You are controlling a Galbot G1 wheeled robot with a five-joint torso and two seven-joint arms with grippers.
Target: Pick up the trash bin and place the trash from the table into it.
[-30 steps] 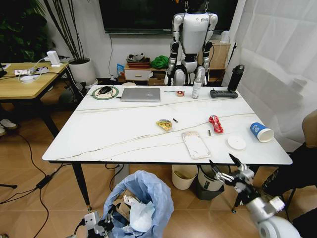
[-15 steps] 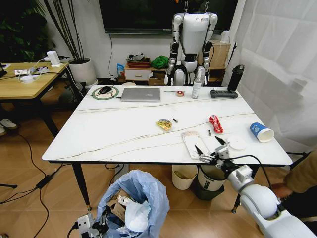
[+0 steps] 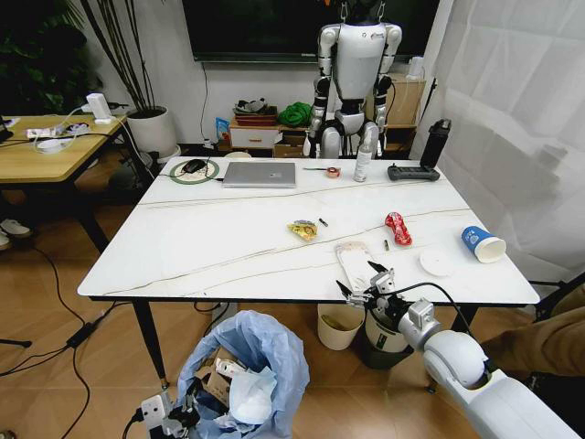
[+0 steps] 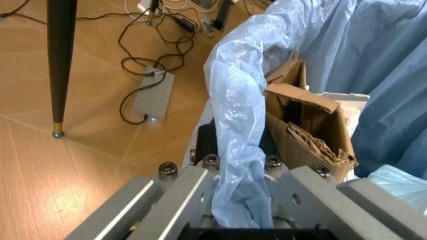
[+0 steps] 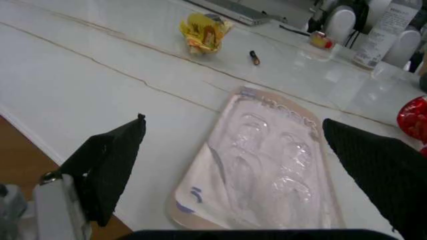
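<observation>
Left gripper sits low by the floor at the near-left table leg, fingers pinched on the rim of the small bin lined with crinkly light-blue plastic bag. Bin hangs below the near edge of the glossy white marble-look table, with brown torn cardboard and white tissue inside.

Risk: the hold looks like mostly bag film, not hard rim. If the film slips, the bin tilts or drops.

On the tabletop: yellow crumpled wrapper mid-table, clear plastic blister packaging on pale backing card near the front edge, red wrapper, white round lid, blue-white paper cup lying on its side at far right.

Right gripper is at the front edge, fingers spread wide, holding nothing. The blister pack lies flat between them, its near end just ahead of the tips, not touching.

Risk: flat, slick and wide, so the tips may skate over it or nudge it away.
</observation>
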